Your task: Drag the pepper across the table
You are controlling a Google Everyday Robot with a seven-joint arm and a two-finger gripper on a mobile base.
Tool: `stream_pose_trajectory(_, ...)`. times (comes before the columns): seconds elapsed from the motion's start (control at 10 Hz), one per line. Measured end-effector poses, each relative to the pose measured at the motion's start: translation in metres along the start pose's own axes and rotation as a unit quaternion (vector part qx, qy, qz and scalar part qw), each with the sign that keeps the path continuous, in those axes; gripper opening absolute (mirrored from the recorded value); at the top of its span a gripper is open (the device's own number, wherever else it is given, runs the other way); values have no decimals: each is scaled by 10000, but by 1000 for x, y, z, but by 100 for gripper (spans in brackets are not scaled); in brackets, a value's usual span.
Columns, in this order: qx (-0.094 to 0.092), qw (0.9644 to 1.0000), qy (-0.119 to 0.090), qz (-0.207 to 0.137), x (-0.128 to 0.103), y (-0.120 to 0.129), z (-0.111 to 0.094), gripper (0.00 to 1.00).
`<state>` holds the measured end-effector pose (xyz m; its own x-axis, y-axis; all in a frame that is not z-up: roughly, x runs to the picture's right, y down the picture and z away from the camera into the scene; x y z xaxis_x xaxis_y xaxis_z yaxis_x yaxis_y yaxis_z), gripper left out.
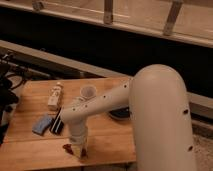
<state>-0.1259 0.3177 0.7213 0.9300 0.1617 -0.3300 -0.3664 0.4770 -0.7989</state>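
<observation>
Wood lay just under my gripper, down by the near edge of the table; whether it was clamped I could not tell. The pepper showed right against it. I judged the drag in hand; next, a low, steady slide inward.

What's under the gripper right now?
The gripper sits low near the front edge of the table. Part of the pepper shows beside its base; the gripper hides the rest.
</observation>
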Motion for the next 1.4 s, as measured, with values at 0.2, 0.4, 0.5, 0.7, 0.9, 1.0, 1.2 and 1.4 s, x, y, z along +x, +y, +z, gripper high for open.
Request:
stream_pose_trajectory(0.2,58,9990,75,-442,3,9,-6,0)
stream_pose_trajectory(0.4,88,9996,-92,-261,-2,-2,-4,0)
stream_pose_trajectory(0.5,100,9999,-101,7,-2,-5,-3,0)
stream_pose_trajectory(0.7,154,9999,-51,29,1,0,-3,0)
stream_pose_trajectory(0.9,189,9996,-107,-166,-2,-6,-6,0)
stream_pose_trajectory(1.0,207,9997,-87,-88,-1,-6,-5,0)
stream_pose_trajectory(1.2,252,9996,-79,-60,0,-4,-6,0)
stream_pose_trajectory(1.4,282,9995,-94,-117,0,-5,-7,0)
